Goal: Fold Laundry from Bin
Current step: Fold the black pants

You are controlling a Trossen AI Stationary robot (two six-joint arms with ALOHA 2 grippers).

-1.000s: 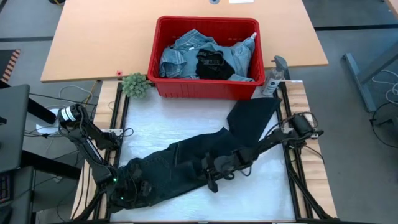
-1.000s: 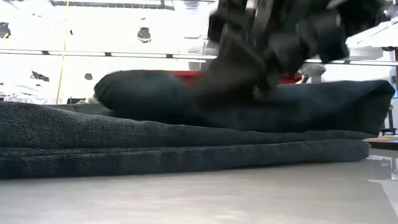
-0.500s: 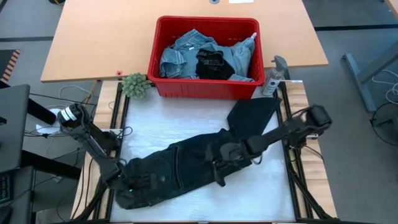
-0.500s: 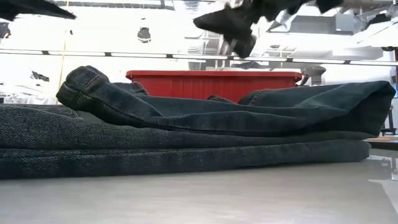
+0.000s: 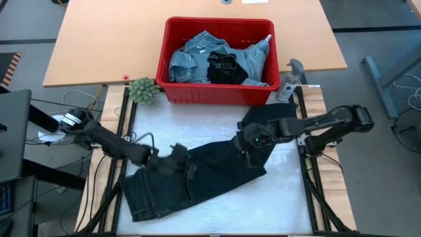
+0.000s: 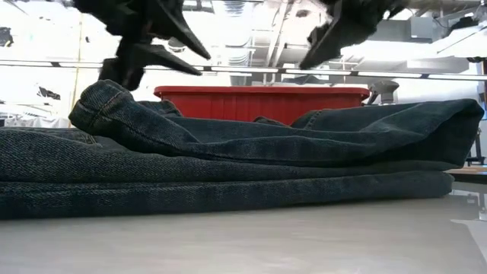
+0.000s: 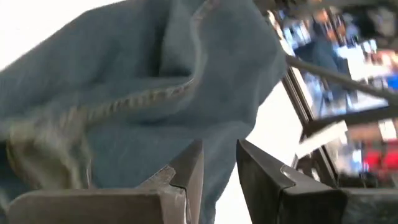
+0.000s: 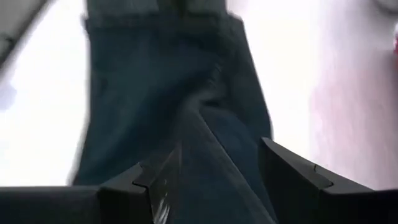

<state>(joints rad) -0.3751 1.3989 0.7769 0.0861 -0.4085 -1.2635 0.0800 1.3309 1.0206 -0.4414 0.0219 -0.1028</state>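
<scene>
Working on a pair of dark jeans [image 5: 204, 178], lying doubled over in thick layers across the white bench [image 5: 197, 122], in front of the red bin [image 5: 217, 99]. Leaving the rest of the laundry [image 5: 197, 56], pale denim and one black piece, heaped inside that bin.

Judging the jeans to be heavy for cloth, soft but with stiff seams and a thick waistband: sagging when lifted, dragging on the bench rather than sliding freely, holding a crease once pressed flat. Judging the best hold to be at a hem, a seam or the waistband, taking both layers at an outer corner and not a single loose ply in the middle.

Hovering the left end effector [image 5: 172, 161] over the left-middle part of the jeans; not gripping cloth there. Holding the right end effector [image 5: 252, 141] over the right end of the jeans, spread apart and empty, with denim lying beneath it in the right wrist view.

Comparing with a second ago: then pressing the right end effector, closed, down on the middle of the upper fold; now lifted, opened and drawn back toward the right. Then keeping the left end effector at the near left corner; now swung inward over the cloth.
</scene>
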